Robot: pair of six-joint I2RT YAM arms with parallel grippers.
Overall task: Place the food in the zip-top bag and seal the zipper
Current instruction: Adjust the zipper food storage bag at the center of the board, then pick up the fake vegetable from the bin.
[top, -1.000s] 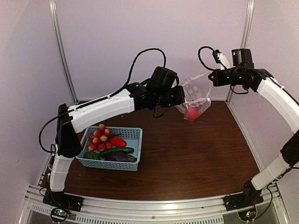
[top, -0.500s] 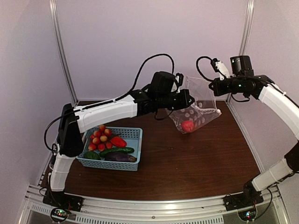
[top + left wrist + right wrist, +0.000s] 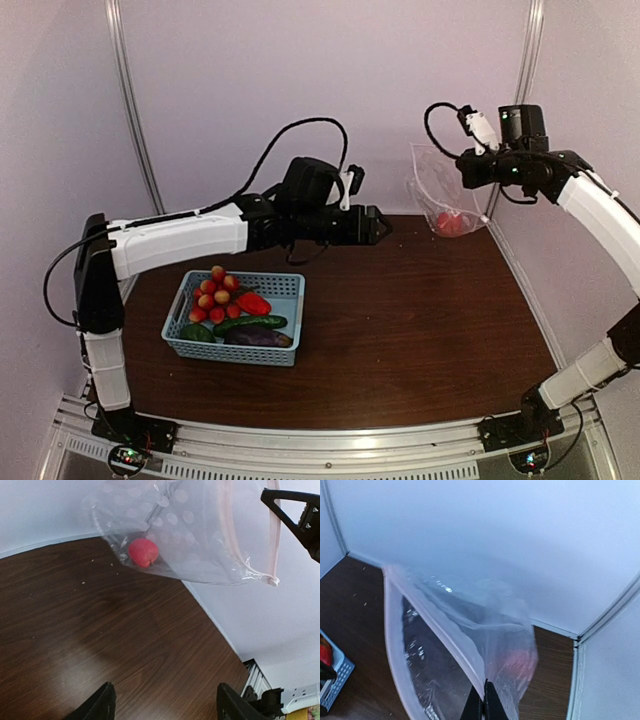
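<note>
The zip-top bag (image 3: pixel 440 195), clear with white dots, hangs in the air at the back right from my right gripper (image 3: pixel 463 172), which is shut on its mouth edge. In the right wrist view the fingers (image 3: pixel 482 705) pinch the plastic beside the white zipper (image 3: pixel 395 645), and the mouth gapes. One red piece of food (image 3: pixel 143 552) lies in the bag's bottom. My left gripper (image 3: pixel 378 226) stands open and empty over the table's middle, left of the bag and apart from it. Cherry tomatoes (image 3: pixel 213 293), a red pepper (image 3: pixel 253 303), a cucumber (image 3: pixel 250 323) and an eggplant (image 3: pixel 258 338) lie in the basket.
The light-blue perforated basket (image 3: pixel 285 355) stands on the brown table at the front left, below my left arm. White walls and metal corner posts close in the back and both sides, with the bag close to the right rear post (image 3: pixel 520 100).
My left gripper has let go of the bag, opened and drawn back to the left. The bag has swung right toward the back corner and now hangs from the right gripper alone.
</note>
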